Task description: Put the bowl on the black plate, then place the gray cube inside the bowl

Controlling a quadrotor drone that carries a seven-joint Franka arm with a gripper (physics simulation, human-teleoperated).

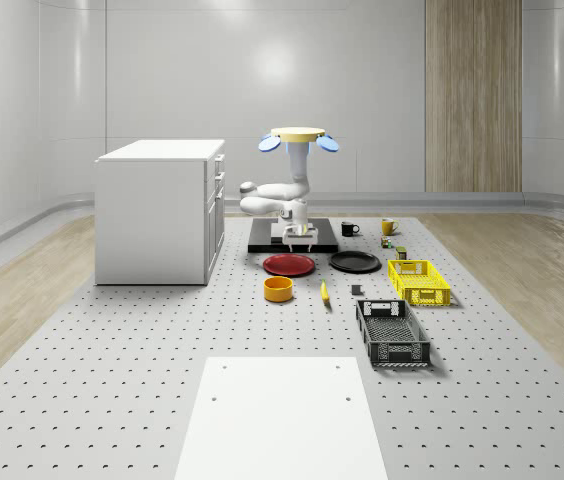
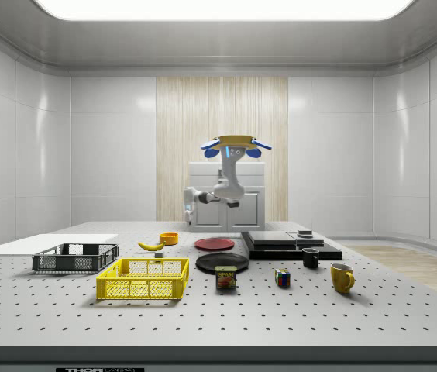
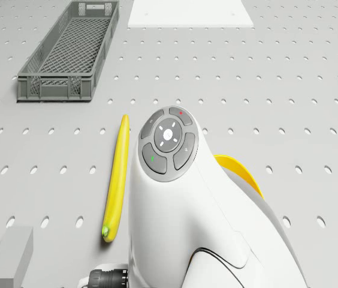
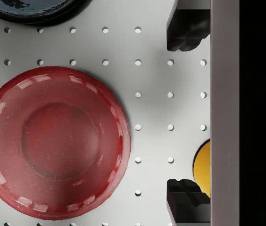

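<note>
Half the bowl [image 4: 203,165] hidden by the open hand [image 4: 187,117], black plate [image 4: 29,9] cropped

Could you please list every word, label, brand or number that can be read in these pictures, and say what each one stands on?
"SPAM": on the label of the can standing on the table, in the side view.
A nameplate on the table's front edge, in the side view: cut off and too small to read.
The round button pad on the arm, in the drone view: small symbols and coloured dots, no readable text.
Nothing else carries text.
</note>
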